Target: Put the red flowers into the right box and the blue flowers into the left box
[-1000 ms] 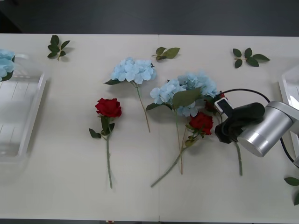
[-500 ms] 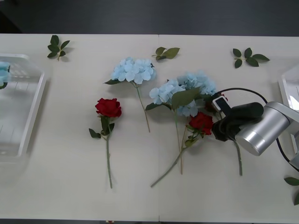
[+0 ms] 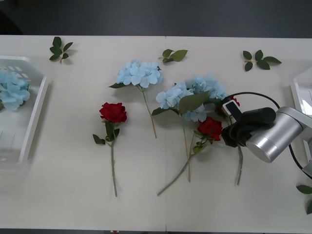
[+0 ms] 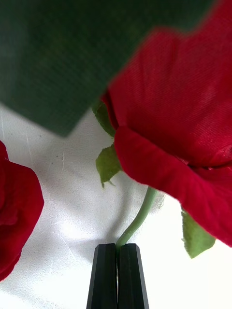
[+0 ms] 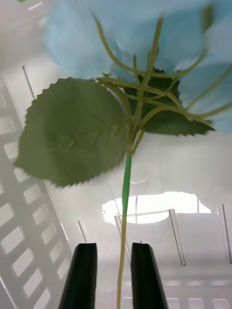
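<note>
Red flower (image 4: 179, 111) on bench (image 3: 146, 195) by blue cluster; we note right end effector (image 4: 116, 251) clamped on its stem. Left end effector (image 5: 113, 251) parted around blue flower (image 5: 145, 43) stem, over left box (image 3: 34, 117).

The pale surface (image 3: 73, 195) carried flowers across its middle. One red rose (image 3: 113, 112) lay left of centre, stem toward the near edge. Beside it lay a blue flower (image 3: 140, 73), and further right two more blue heads (image 3: 195, 92) overlapped a second rose (image 3: 210, 127). Three leaf sprigs (image 3: 60, 48) (image 3: 174, 55) (image 3: 259, 59) lay along the far side. A white left box (image 3: 34, 117) sat at the left edge; the right box (image 3: 298, 90) sat at the right edge.
</note>
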`<state>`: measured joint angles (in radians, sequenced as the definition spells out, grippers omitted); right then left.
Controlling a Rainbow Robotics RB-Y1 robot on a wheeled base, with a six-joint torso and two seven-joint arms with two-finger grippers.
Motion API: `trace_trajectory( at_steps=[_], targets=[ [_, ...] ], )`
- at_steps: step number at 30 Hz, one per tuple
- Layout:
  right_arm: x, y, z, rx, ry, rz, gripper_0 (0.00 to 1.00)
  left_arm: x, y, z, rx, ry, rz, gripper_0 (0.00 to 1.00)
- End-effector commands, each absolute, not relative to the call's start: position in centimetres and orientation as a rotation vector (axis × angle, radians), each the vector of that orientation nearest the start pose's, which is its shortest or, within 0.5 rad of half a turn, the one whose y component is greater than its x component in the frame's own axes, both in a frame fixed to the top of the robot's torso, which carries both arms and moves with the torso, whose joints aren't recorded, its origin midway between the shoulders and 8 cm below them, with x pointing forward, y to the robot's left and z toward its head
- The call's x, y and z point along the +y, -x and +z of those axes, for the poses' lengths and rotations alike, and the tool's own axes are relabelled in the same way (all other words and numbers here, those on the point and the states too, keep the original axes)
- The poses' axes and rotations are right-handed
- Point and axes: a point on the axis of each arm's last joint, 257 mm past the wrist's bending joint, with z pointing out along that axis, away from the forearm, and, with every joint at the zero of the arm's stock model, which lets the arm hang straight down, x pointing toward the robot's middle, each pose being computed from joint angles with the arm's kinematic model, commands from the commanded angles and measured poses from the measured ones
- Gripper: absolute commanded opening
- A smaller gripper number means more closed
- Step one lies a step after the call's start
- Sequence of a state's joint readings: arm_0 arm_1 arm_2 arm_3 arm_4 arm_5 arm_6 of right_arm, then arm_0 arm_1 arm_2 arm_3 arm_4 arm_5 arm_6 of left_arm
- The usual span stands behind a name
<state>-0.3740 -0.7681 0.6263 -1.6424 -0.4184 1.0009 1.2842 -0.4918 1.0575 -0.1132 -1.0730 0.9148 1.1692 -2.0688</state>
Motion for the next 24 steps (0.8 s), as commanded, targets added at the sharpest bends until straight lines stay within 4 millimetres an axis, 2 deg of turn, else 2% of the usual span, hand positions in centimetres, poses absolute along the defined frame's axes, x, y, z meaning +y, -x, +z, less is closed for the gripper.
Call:
trace_trajectory(
  at_steps=[1, 5, 10, 14, 17, 21, 24],
  targets=[
    [-26.1, -49.8, -34.2, 2.44, 0.525, -0.151, 0.0, 57.8, -50.4, -20.0, 2.571, -0.455, 0.416, 1.0],
    [-27.3, -50.5, -32.5, 2.444, 0.456, -0.099, 0.0, 56.2, -50.3, -18.7, 2.571, -0.503, 0.376, 1.0],
    [-29.8, -51.3, -28.7, 2.429, 0.376, -0.043, 0.0, 54.2, -50.1, -16.5, 2.547, -0.6, 0.323, 1.0],
    [-33.3, -51.4, -24.6, 2.418, 0.343, -0.042, 0.0, 52.2, -50.0, -14.9, 2.498, -0.689, 0.218, 1.0],
    [-35.9, -51.2, -21.9, 2.41, 0.342, -0.08, 0.0, 50.4, -50.0, -14.4, 2.459, -0.746, 0.14, 1.0],
    [-40.0, -51.2, -18.0, 2.402, 0.312, -0.158, 0.0, 48.5, -49.8, -14.1, 2.42, -0.809, 0.056, 1.0],
    [-43.7, -50.9, -15.6, 2.397, 0.31, -0.283, 0.0, 46.6, -49.4, -14.4, 2.426, -0.812, -0.033, 1.0]
  ],
)
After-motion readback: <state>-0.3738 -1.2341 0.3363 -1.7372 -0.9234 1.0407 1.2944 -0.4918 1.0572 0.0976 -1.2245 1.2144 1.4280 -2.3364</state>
